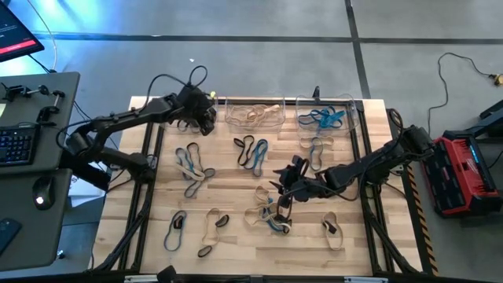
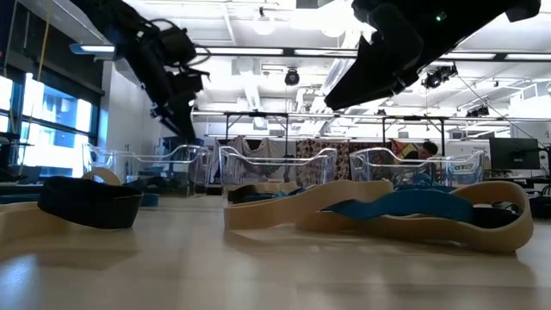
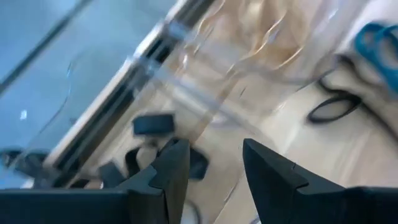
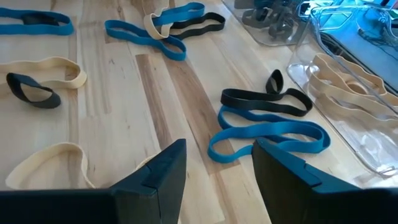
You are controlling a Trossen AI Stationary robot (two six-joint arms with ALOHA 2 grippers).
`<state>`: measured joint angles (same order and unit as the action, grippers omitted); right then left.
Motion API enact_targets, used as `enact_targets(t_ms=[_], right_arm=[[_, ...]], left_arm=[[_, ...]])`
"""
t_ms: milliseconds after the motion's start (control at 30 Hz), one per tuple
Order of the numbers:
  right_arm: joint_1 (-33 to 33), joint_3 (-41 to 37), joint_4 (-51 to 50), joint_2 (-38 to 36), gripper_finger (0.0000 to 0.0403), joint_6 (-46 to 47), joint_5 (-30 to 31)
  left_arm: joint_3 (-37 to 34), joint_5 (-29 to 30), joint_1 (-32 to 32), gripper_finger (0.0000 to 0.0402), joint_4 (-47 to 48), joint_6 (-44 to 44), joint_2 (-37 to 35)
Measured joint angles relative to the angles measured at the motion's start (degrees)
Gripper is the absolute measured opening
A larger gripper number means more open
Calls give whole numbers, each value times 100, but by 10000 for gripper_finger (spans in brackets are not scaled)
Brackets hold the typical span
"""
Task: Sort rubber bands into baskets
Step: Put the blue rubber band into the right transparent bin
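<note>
Both grippers are seen parted and empty, the left gripper (image 1: 206, 118) held above the leftmost basket (image 1: 200, 106) and the right gripper (image 1: 281, 185) over mid-table, near a black and blue rubber band pair (image 1: 251, 152) lying lengthwise toward the baskets.

rubber bands (image 1: 253, 151) scattered flat | baskets (image 1: 255, 115) upright, seemingly three

We see a grey concrete floor (image 1: 236, 23) around the wooden desk (image 1: 228, 189). On the left stands a grey side table (image 1: 47, 181) with a keyboard (image 1: 16, 145) and mouse (image 1: 39, 192). Far off, windows (image 2: 39, 129) glow at left under bright ceiling lights (image 2: 275, 52).
</note>
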<state>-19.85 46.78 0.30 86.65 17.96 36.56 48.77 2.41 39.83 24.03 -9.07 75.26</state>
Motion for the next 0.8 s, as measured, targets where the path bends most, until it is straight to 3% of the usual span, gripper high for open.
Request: enact_targets(t_ms=[367,567,800], right_arm=[[316,0,326,0,172,-85,-384],[559,0,689,0,172,-495,-613],[711,0,811,0,172,-554,-838]], left_arm=[[-1837,-5,-1160,104,-2162,641,-1669],[-2195,-8,-2021,104,-2183,558,-2469],[-2201,-71,-3121,103,-1797,606,-2720]])
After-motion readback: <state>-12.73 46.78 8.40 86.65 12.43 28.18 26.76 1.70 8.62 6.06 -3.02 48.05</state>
